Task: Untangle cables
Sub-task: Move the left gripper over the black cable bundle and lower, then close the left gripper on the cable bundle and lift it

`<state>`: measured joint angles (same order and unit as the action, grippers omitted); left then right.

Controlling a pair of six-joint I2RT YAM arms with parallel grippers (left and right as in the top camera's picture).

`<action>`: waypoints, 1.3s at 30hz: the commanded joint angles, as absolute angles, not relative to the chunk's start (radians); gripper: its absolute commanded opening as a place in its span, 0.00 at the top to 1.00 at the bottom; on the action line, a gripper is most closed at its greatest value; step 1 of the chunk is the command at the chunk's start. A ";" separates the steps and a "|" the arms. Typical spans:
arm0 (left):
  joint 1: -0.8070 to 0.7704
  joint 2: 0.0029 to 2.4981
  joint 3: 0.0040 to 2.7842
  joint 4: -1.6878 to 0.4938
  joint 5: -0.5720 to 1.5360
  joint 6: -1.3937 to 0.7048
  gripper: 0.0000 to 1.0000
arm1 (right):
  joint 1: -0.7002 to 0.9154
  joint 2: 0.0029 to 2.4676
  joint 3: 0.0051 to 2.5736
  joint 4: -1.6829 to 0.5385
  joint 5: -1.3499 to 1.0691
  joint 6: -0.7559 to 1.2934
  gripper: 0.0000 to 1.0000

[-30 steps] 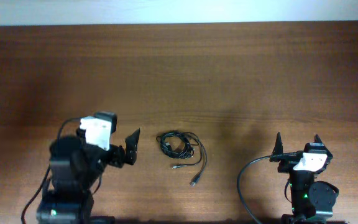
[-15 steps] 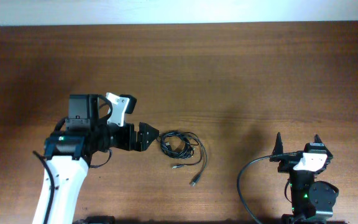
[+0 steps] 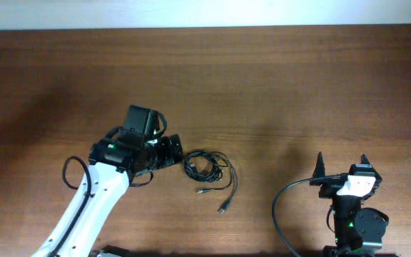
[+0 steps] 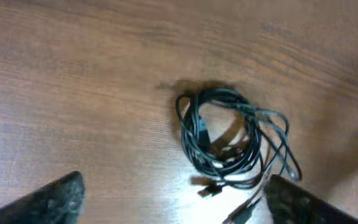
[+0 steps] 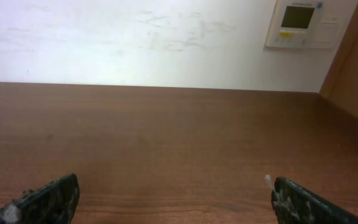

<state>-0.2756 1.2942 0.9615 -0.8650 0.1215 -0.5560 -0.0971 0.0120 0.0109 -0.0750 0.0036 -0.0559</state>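
- Overhead: the left arm reaches slantwise up from the near edge, and its hand (image 3: 172, 151) sits just left of the cables (image 3: 209, 171), apart from them. The right hand (image 3: 342, 165) rests above its folded arm, well to the right, with its fingers spread.
- Left wrist: the left hand (image 4: 174, 186) is open, fingers wide apart. The cables (image 4: 229, 140) lie coiled on the surface (image 4: 73, 74) just ahead, nearer the right finger.
- Right wrist: the right hand (image 5: 173, 196) is open above the surface, facing a pale wall (image 5: 135, 37) with a panel (image 5: 298, 23).

The desk (image 3: 277, 86) is brown wood, finely grained, with a soft sheen. The cables (image 4: 225, 134) near its front edge have smooth, slightly glossy black sheathing. The left gripper (image 4: 174, 190) has matt, rough, speckled black fingers (image 4: 58, 198).
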 commanded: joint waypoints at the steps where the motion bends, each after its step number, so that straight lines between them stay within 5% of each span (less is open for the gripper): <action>1: -0.292 1.299 0.979 -0.850 0.083 -0.617 0.01 | -0.092 0.007 0.006 -0.081 0.012 -0.051 0.02; 3: -0.292 1.299 0.979 -0.838 0.089 -0.618 0.01 | -0.092 0.007 0.006 -0.081 0.012 -0.051 0.01; 11: -0.292 1.316 0.979 -0.863 0.112 -0.774 0.33 | -0.092 0.007 0.006 -0.081 0.012 -0.051 0.01; 32: -0.426 1.632 0.979 -0.741 0.086 -0.931 0.35 | -0.092 0.007 0.006 -0.081 0.012 -0.051 0.01; 39: -0.426 1.691 0.979 -0.669 0.043 -0.931 0.51 | -0.092 0.007 0.006 -0.081 0.012 -0.051 0.02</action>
